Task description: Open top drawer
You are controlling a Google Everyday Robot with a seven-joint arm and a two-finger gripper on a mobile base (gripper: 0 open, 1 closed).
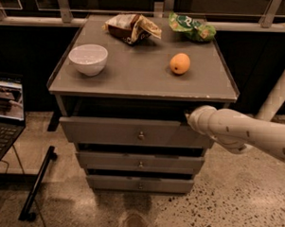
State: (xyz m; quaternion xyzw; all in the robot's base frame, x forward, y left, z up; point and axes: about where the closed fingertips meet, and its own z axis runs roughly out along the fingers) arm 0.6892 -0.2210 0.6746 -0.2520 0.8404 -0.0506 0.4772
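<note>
The top drawer [108, 131] is the widest grey panel, with a small round metal knob [141, 134] at its centre. It stands pulled out a little from the cabinet, with a dark gap above its front. My gripper [191, 118] is at the end of the white arm [236, 131], which comes in from the right. It sits at the drawer's upper right corner, just under the cabinet top, and is mostly hidden behind the wrist and in the dark gap.
On the cabinet top [135, 72] are a white bowl [88, 58], an orange [180, 63], a brown snack bag [132, 27] and a green bag [192, 26]. Two narrower drawers [140, 162] lie below. A laptop [5, 109] is at the left and a black bar [37, 184] lies on the floor.
</note>
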